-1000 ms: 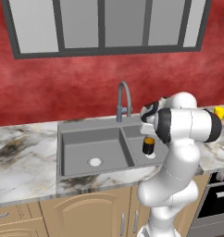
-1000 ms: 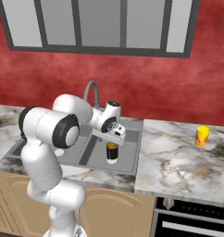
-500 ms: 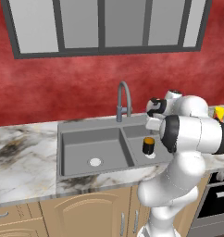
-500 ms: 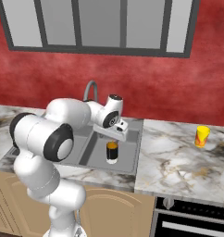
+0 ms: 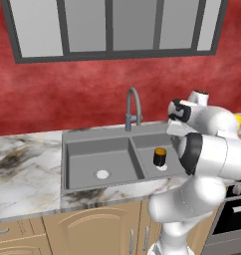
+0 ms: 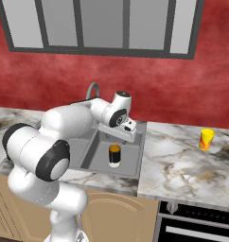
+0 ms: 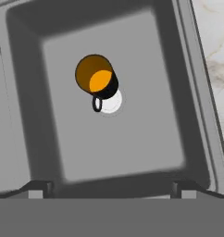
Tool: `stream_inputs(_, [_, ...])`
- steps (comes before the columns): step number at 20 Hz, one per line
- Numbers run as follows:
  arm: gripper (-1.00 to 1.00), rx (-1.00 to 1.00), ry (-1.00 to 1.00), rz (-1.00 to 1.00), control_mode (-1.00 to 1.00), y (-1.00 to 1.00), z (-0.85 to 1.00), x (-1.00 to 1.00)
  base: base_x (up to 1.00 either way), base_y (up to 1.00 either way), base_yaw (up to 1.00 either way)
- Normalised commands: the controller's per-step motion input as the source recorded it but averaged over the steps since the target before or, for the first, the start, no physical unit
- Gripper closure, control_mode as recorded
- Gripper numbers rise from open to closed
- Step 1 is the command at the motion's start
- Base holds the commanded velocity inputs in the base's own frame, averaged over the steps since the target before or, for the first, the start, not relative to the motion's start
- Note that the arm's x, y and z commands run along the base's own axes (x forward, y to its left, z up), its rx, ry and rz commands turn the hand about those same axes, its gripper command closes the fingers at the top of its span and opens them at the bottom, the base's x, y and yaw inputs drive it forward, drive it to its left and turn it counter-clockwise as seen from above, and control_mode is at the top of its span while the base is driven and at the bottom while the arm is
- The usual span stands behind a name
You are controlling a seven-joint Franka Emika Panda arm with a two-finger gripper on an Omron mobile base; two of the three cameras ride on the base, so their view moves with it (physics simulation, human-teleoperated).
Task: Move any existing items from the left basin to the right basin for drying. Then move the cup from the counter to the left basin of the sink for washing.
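The black mug with an orange inside (image 5: 160,156) (image 6: 114,155) stands upright in the right basin (image 5: 146,145), partly over its white drain (image 7: 111,102). From above, the hand view shows the mug (image 7: 96,81) with a small handle on its side. My gripper (image 5: 174,129) (image 6: 119,135) (image 7: 111,187) hangs open above the right basin, a little off the mug, with nothing between its fingers. The left basin (image 5: 90,158) holds only its white drain (image 5: 102,174). On the counter (image 6: 182,165), far to the right, stands the yellow cup (image 6: 206,139), which peeks out behind my arm as the cup (image 5: 238,119).
The curved grey faucet (image 5: 133,106) rises behind the sink's divider, just left of my hand. An oven front (image 6: 197,224) sits below the counter on the right. Marble worktop (image 5: 23,169) stretches left of the sink.
My gripper has lifted away from the mug and the arm has swung to the right. The mug has stayed upright in the right basin.
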Motion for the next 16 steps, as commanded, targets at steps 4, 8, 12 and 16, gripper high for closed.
stream_inputs(4, [-1.0, 0.0, 0.0, -0.03, -1.0, -0.38, 0.41, -0.24, 0.0, 0.0, 0.0])
stream_inputs(8, [-1.0, 0.0, 0.0, -0.04, -1.0, -0.42, 0.37, -0.2, 0.0, 0.0, 0.0])
stream_inputs(12, [-1.0, 0.0, 0.0, -0.05, -1.0, -0.44, 0.31, -0.14, 0.0, 0.0, 0.0])
stream_inputs(16, [-1.0, 0.0, 0.0, -0.06, -1.0, -0.43, 0.21, -0.04, 0.0, 0.0, 0.0])
